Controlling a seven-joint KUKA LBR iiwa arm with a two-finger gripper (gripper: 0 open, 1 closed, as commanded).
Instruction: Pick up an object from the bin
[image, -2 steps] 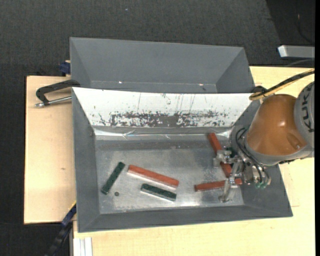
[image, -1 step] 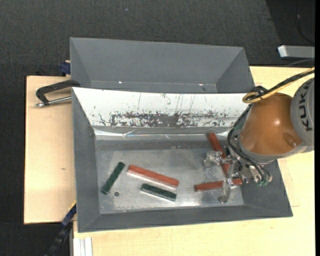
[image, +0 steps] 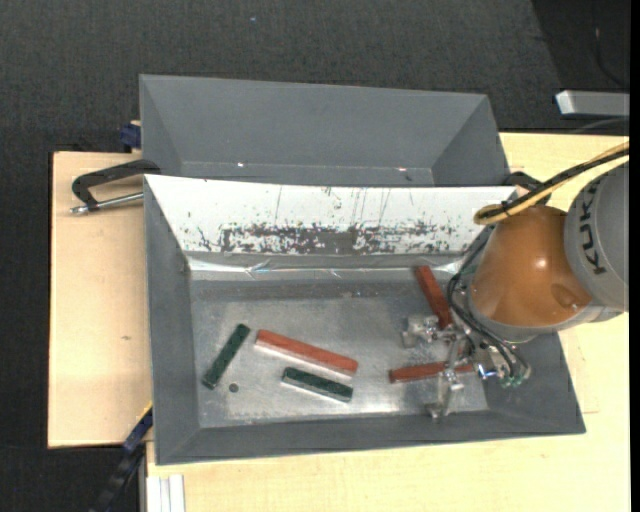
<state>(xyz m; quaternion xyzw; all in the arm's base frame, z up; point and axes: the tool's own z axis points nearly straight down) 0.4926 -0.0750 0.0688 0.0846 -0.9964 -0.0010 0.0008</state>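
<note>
My gripper (image: 430, 367) is down in the bin's right end, open. One metal fingertip (image: 414, 330) stands on the far side of a short red bar (image: 408, 374) and the other on its near side. The bar lies flat on the bin floor between them, its left end sticking out. A second red bar (image: 431, 291) leans against the back wall just behind the gripper, partly hidden by the arm.
Toward the bin's middle lie a long red-and-white bar (image: 305, 350) and a dark green bar (image: 317, 384). Another dark green bar (image: 225, 355) lies slanted at the left end. The arm's orange cover overhangs the right wall.
</note>
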